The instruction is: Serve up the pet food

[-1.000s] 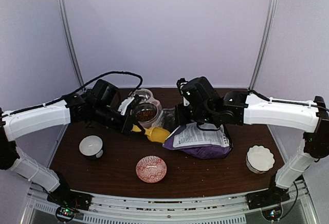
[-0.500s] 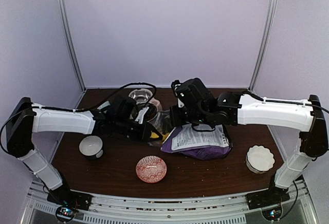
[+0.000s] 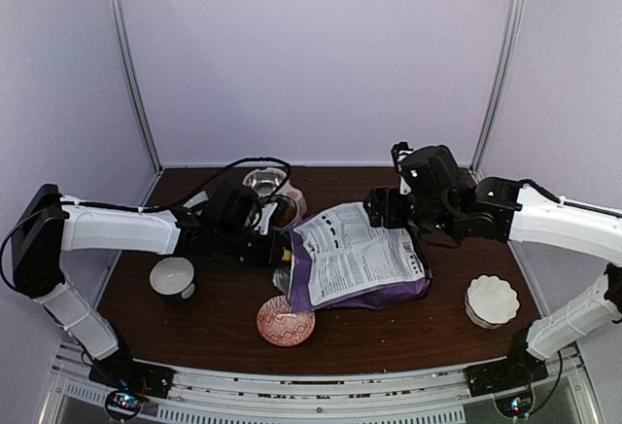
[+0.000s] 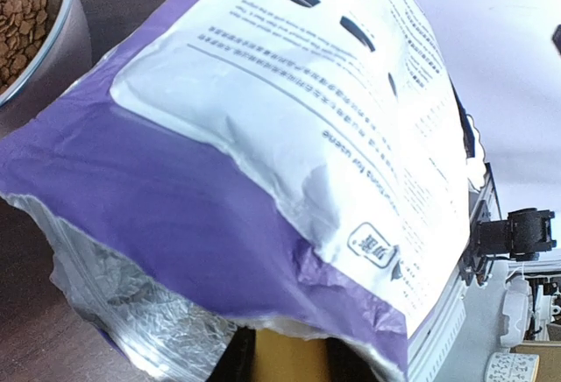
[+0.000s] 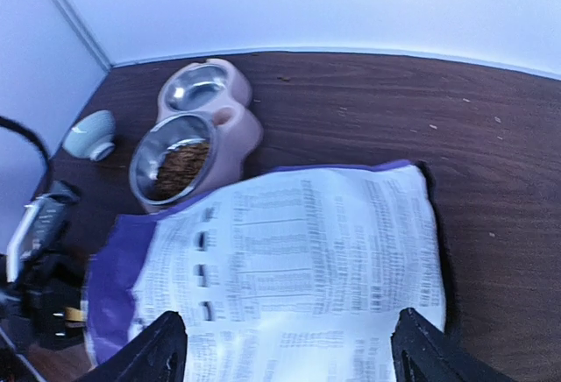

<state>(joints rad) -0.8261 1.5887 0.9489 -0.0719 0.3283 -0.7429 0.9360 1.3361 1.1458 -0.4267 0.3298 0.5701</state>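
White inside and dark outside, a small cup sits farthest left, just beside my left forearm; a careless swing of that arm could knock it over. Next comes my left pincer, nearly closed, and it appears to grip the yellow scoop by its handle; the working end is hidden under the mouth of the bag, so I cannot tell whether it holds anything. Behind it stands the pink feeder, with brown kibble lying in its nearer steel bowl; the farther bowl looks empty; the rest of the food, I judge, is inside the bag.

The bag lies on the tabletop, white back up, its torn foil mouth slumped over the scoop and reaching the rim of the red patterned dish. That is my chief worry; with the mouth collapsed, pushing the scoop in may only shove the whole bag sideways, and pulling it out may snag the foil and scatter kibble across the wood or into the red dish.

My right pincer hangs above the far edge of the bag, spread wide and holding nothing; so nothing steadies the bag, and it is free to slide or roll. Farthest right, the white scalloped bowl stands near the bag's corner; a sliding bag could nudge it.
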